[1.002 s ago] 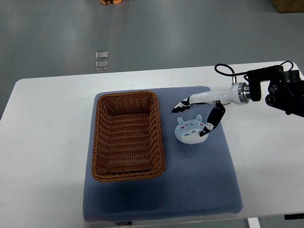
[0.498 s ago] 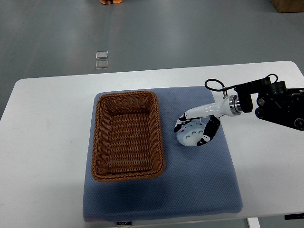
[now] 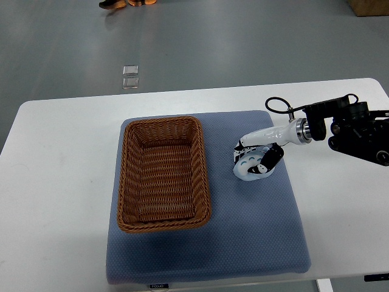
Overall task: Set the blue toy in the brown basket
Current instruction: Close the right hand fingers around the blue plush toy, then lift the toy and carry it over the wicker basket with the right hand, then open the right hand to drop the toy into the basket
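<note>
table [image 3: 61, 182]: white, spans the whole work area; the hand sits above its right half, and the arm comes in over its right edge.
mat [image 3: 255, 231]: blue-grey pad lying flat on the table, directly under the hand and stretching well to the hand's left and toward the near edge.
brown basket [image 3: 203, 170]: woven rectangular wicker basket resting on the left part of the mat, to the left of the hand; its right rim is near the hand but apart from it, with a strip of bare mat between. nothing lies inside it.
right arm [image 3: 352, 125]: black housing with a looped cable, entering from the right edge; a white forearm shell runs from it leftward and down to the hand.
right hand [image 3: 258, 159]: white and black fingers curled around the toy, closed on it from above and from the right side.
blue toy [image 3: 244, 165]: pale blue and white, rounded, inside the hand's grasp on the mat's right part, outside the basket; whether it touches the mat or is lifted clear cannot be told.
left arm: not seen.
</note>
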